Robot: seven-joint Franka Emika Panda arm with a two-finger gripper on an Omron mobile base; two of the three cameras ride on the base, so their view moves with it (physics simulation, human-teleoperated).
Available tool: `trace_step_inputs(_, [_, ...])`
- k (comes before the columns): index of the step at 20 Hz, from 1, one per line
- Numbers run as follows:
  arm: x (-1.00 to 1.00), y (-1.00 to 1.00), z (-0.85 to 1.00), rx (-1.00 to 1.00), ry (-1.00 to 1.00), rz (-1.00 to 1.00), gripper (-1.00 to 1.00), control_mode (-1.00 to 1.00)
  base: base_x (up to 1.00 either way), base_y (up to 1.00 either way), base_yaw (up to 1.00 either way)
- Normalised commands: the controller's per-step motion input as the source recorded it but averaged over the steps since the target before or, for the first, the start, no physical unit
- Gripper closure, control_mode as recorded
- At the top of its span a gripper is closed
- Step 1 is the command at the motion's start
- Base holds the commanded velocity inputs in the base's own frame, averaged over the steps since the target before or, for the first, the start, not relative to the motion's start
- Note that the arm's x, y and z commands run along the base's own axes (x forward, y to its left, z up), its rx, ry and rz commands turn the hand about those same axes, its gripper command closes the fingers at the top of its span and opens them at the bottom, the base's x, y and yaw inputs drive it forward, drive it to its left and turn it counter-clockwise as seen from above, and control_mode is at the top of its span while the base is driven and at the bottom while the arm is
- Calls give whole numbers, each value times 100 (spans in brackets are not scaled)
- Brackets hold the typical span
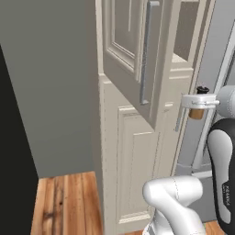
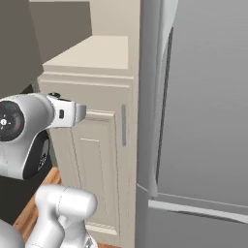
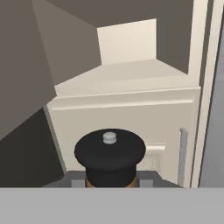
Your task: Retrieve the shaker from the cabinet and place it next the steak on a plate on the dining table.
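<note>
I have my two-finger gripper [image 1: 198,106] clamped around the tiny tan-brown wooden shaker [image 1: 197,111] just outside the tall cream-beige cabinet [image 1: 137,151], and should carry it upright, clear of the open panel door [image 1: 131,46].

The shaker [image 3: 110,157] sits at the bottom centre of the hand view, its broad dark cap topped by a small grey knob and a sliver of tan-brown body showing beneath. The pincer [image 3: 110,179] is closed on it from both sides just beneath the cap. Behind it stands the cabinet [image 3: 127,113], its cream shelf surface open above a panelled front, with a slim grey bar handle [image 3: 183,153] at right.
</note>
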Motion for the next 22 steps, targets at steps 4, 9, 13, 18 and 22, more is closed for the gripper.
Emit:
trace_step_inputs(4, [0, 0, 0, 0, 0, 0, 100, 100, -74, -14, 0])
trace_step_inputs(9, [0, 0, 0, 0, 0, 0, 100, 100, -85, -42, -15])
trace_step_inputs(13, [0, 0, 0, 0, 0, 0, 100, 100, -74, -50, -33])
trace_step_inputs(18, [0, 0, 0, 0, 0, 0, 100, 100, -52, -64, -46])
trace_step_inputs(22, [0, 0, 0, 0, 0, 0, 100, 100, -28, -64, -57])
